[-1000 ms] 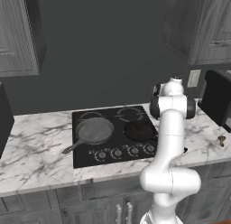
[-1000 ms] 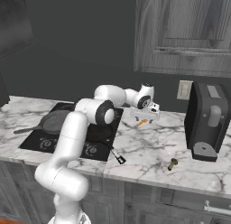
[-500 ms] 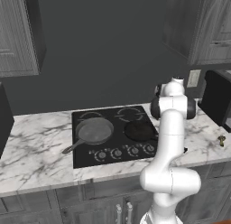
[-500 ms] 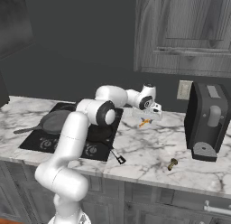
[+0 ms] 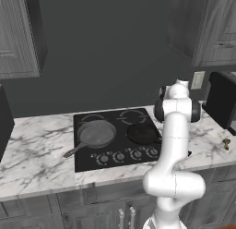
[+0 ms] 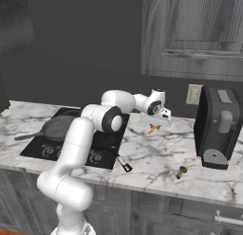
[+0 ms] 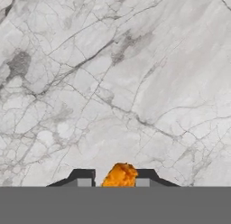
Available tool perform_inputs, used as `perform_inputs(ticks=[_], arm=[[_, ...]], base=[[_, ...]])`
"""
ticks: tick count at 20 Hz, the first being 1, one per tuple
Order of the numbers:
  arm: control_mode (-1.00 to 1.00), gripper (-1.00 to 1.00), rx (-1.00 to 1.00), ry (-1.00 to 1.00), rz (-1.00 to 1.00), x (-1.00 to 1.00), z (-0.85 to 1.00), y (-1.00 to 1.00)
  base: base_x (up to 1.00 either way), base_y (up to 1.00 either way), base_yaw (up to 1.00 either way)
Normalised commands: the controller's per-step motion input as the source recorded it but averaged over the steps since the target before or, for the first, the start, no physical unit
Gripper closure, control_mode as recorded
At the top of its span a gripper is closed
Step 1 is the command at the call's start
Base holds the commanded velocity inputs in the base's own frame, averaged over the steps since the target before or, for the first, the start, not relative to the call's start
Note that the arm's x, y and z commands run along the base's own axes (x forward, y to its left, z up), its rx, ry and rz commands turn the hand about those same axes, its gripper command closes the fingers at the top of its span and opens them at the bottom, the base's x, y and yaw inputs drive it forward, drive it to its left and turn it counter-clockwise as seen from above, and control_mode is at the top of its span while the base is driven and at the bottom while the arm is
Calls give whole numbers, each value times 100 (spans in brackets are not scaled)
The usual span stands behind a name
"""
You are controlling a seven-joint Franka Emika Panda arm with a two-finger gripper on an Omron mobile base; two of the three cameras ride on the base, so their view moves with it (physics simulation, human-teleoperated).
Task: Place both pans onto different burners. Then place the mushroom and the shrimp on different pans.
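The two-finger gripper [image 7: 115, 179] sat narrowed on the small bright-orange curved shrimp [image 7: 120, 175] — seemingly gripping it for lifting off the marble counter [image 7: 135, 83].

Marble counter, cabinets and a coffee machine

A grey-veined white marble counter [image 6: 156, 156] runs along a dark wall, with dark wood cabinets [image 6: 194, 35] hung above and more below. A black coffee machine [image 6: 219, 127] stands at the right end of the counter, just beside a pale wall outlet [image 6: 193, 94]. The flat black cooktop [image 5: 115, 156] is set into the marble, with a row of round knobs [image 5: 120, 156] along its front edge.
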Motion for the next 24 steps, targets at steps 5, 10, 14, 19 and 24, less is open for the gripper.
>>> perform_inputs(ticks=[5, 10, 14, 19, 24], arm=[[-100, 100, 0, -1, 0, -3, 0, 2], [-100, 100, 0, -3, 0, -17, 6, 9], [-100, 100, 0, -6, 0, -24, 21, 7], [-100, 100, 0, -3, 0, -29, 20, 6], [-100, 100, -1, -1, 0, -40, 27, 23]], base=[[0, 0, 0], [0, 0, 0], [0, 0, 0], [0, 0, 0], [0, 0, 0]])
